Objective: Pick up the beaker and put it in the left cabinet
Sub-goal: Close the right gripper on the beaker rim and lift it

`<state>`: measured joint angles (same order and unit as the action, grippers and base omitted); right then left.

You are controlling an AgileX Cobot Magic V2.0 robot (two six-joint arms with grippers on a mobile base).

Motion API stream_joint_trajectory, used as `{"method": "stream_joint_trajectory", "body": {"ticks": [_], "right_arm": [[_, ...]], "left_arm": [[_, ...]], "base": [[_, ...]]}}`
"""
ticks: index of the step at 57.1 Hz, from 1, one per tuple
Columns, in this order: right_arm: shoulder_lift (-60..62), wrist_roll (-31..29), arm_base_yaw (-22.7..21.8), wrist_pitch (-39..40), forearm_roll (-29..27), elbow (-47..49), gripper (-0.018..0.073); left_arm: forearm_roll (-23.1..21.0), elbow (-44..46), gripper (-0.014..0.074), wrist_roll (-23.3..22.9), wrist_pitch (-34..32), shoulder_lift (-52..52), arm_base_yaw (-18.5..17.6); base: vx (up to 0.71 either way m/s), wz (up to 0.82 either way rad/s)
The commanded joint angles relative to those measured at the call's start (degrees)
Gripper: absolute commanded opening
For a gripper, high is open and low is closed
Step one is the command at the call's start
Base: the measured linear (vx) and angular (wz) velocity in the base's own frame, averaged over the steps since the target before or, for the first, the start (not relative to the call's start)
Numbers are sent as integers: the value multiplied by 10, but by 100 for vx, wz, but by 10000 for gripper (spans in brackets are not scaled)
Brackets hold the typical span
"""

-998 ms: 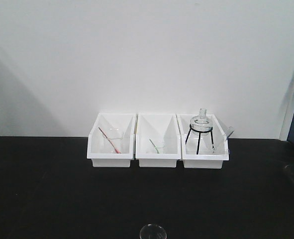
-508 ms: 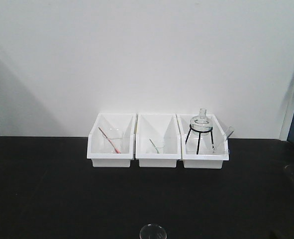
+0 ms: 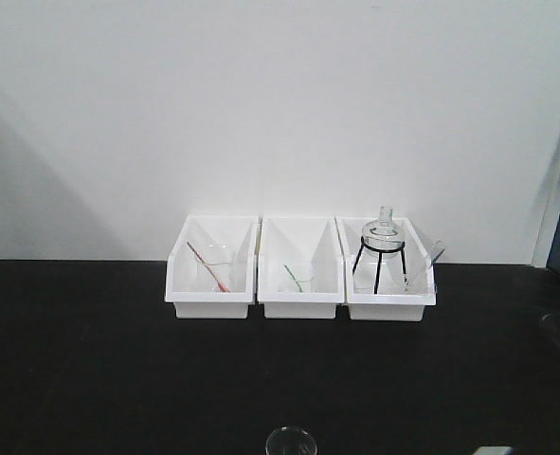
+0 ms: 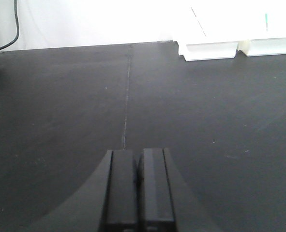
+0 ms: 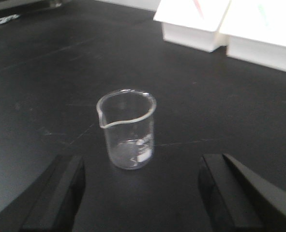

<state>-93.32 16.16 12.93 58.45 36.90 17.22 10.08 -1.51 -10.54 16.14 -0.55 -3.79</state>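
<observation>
Finds beaker (image 5: 127, 129) upright on worktop (image 5: 46, 77), well in front of bins (image 5: 188, 37), free all round for grasping. Has right gripper (image 5: 140, 178) spread wide, farther yet from bins, framing it to straddle. Has left gripper (image 4: 137, 159) pinched shut, empty, idle.

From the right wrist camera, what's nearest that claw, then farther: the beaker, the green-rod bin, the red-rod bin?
1. beaker, just ahead, centre.
2. green-rod bin, upper right.
3. red-rod bin, top centre, a little farther back.
</observation>
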Motion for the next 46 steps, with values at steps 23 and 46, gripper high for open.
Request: {"method": "stream_joint_trajectory", "body": {"ticks": [23, 46], "right_arm": [[-147, -98, 142, 52, -176, 120, 569], [-226, -95, 145, 36, -184, 230, 569]], "left_arm": [[-1, 5, 3, -2, -48, -11, -4], [-1, 5, 3, -2, -48, -11, -4]], "base": [[0, 0], [0, 0]]}}
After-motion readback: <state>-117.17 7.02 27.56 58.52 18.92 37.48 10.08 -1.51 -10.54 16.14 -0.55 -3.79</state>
